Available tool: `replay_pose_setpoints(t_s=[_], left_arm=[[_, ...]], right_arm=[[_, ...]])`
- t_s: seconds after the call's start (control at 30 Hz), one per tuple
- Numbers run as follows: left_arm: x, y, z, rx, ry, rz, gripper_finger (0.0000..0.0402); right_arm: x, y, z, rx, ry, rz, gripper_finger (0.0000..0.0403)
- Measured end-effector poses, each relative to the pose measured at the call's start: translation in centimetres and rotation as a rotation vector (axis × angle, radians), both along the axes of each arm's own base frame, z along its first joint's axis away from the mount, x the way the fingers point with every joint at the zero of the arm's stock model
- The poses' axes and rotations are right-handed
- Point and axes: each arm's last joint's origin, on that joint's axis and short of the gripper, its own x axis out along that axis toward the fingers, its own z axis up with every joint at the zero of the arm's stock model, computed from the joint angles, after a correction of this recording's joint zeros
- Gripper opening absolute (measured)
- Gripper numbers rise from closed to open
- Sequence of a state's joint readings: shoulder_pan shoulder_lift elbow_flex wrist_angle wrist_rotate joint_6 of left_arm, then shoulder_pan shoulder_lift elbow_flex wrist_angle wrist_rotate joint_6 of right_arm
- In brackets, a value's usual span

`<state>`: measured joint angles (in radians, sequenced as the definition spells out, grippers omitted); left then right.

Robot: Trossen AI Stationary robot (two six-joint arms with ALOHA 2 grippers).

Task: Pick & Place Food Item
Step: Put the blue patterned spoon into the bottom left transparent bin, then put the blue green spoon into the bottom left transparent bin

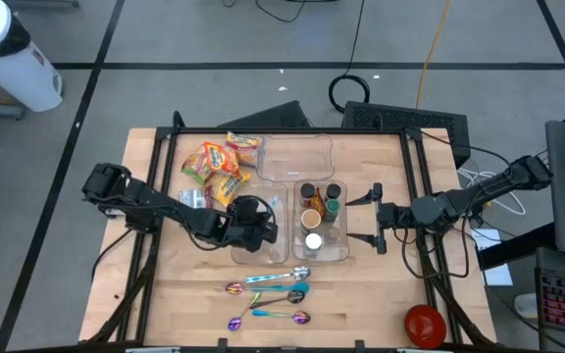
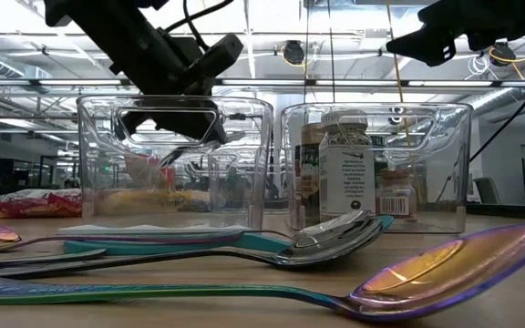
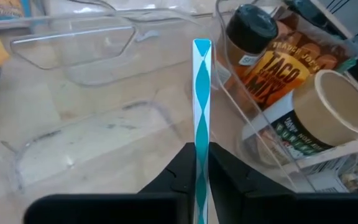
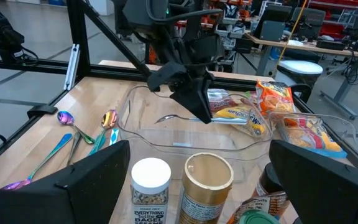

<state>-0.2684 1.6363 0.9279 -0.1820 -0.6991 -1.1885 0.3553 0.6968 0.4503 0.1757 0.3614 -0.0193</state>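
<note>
One "TACO MIX" jar (image 3: 272, 53) nears the left hand (image 3: 201, 171) clenching a striped spoon (image 3: 201, 112).

Iridescent metal spoons (image 1: 268, 291) lay in a loose cluster at the wooden table's (image 1: 381, 294) near edge — a round red object (image 1: 424, 325) sat at one corner, well apart from them.

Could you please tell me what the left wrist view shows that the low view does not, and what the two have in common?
Only the left wrist view shows the left tool shut on a thin teal-and-white striped spoon handle, and the taco mix label. Only the low view shows the spoons lying on the table in front and the right tool overhead. Both show the empty clear bin and the neighbouring spice-jar bin.
</note>
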Motion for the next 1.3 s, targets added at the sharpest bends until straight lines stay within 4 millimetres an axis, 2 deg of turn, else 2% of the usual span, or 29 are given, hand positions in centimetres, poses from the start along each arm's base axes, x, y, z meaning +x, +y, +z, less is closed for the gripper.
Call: replay_pose_setpoints(t_s=[0.33,0.53,0.8,1.0,1.13,1.3], left_arm=[[0.0,0.0,0.0,0.061,0.044,-0.051,0.016],[0.2,-0.2,0.6,0.18,0.119,-0.235,0.0211],[0.0,-1.2,4.8,0.164,-0.08,-0.494,0.0223],[-0.6,-3.8,7.4,0.195,-0.246,-0.732,0.0223],[-1.4,-6.4,7.8,0.29,-0.276,-0.914,0.0223],[-2.2,-9.3,6.1,0.329,-0.204,-1.04,0.0223]], right_arm=[[0.0,0.0,0.0,0.0,0.0,0.0,0.038],[0.0,0.0,0.0,0.0,0.0,0.0,0.038],[0.0,0.0,0.0,0.0,0.0,-0.001,0.038],[0.0,0.0,0.0,-0.001,0.001,-0.001,0.038],[0.0,0.0,0.0,-0.001,0.001,-0.001,0.038],[0.0,0.0,0.0,0.0,0.0,-0.001,0.038]])
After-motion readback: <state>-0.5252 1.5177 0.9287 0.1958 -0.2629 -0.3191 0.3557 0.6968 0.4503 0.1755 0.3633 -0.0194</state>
